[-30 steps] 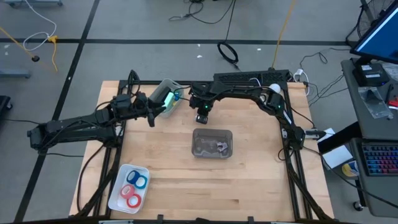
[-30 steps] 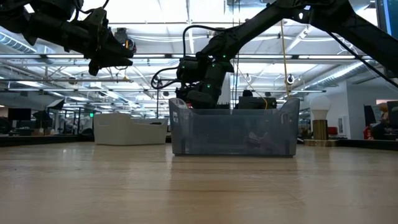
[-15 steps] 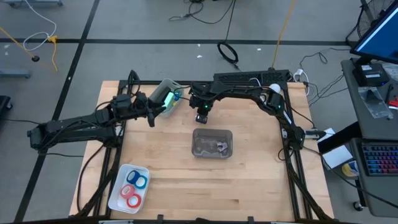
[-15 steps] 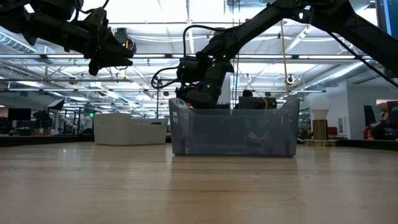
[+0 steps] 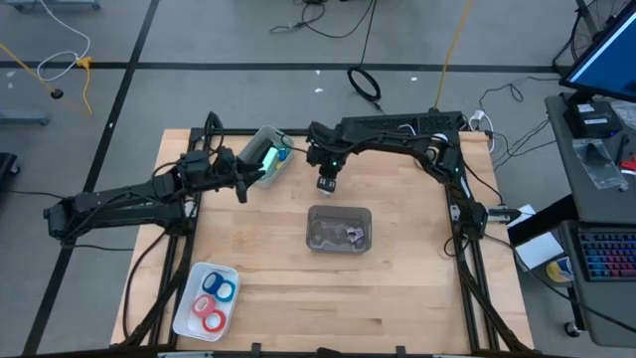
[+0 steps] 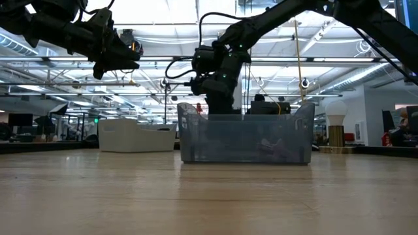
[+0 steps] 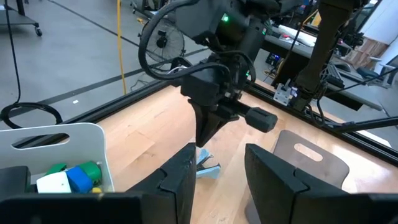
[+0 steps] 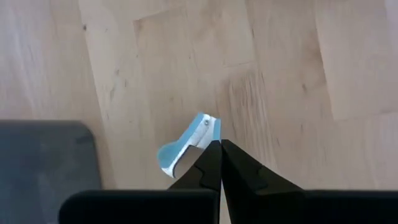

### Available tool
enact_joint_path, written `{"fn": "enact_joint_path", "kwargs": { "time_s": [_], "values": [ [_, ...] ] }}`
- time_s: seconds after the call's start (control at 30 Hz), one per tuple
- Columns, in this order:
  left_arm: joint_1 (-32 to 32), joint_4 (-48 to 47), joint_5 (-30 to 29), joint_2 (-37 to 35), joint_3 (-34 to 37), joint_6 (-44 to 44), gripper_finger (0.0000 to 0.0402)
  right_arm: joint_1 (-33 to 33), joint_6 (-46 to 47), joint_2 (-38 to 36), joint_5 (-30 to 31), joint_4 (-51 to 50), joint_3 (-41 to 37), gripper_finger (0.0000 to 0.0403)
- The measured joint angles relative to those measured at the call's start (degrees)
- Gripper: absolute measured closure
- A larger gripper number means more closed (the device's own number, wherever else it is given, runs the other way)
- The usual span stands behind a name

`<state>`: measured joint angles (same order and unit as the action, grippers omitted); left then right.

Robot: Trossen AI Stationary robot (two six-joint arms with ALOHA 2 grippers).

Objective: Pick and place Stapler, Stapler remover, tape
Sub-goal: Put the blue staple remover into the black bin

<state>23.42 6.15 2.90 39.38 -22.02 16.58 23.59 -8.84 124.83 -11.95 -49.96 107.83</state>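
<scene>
While the right gripper (image 8: pixel 219 163) is hanging above the table just beyond the grey bin (image 5: pixel 340 229), its fingers are pressed together with nothing between them, and the light blue staple remover (image 8: pixel 186 148) is lying on the wood directly beneath, probably the next pick. The left gripper (image 7: pixel 214 177) is waiting half open beside the white bin (image 5: pixel 260 154). Tape rolls (image 5: pixel 213 300) are sitting in the near-left tray (image 5: pixel 189 316).

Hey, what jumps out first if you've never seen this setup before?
The right gripper, shut, hangs over a small light blue stapler remover lying on the wooden table just behind the grey bin. Bright tape rolls sit in a white tray at the near left corner.
</scene>
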Motion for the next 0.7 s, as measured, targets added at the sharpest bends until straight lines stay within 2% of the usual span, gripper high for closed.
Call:
{"fn": "enact_joint_path", "kwargs": {
  "time_s": [0.17,0.27,0.5,0.7],
  "values": [
    [0.0,-0.01,0.03,-0.01,0.0,-0.07,0.0265,0.02,-2.87,-0.06,0.16,-1.75,0.0,0.0402],
    [0.0,-0.05,0.04,0.0,0.0,-0.07,0.0265,0.02,-6.13,-0.06,0.16,-4.99,0.0,0.0387],
    [0.02,-0.05,0.07,-0.02,0.0,-0.94,0.0265,-0.02,-7.13,-0.06,4.52,-4.7,0.0,0.0303],
    [0.0,0.0,0.07,0.0,0.0,-1.03,0.0266,0.33,-6.76,-0.06,3.74,-1.68,-0.85,0.0241]
  ]
}}
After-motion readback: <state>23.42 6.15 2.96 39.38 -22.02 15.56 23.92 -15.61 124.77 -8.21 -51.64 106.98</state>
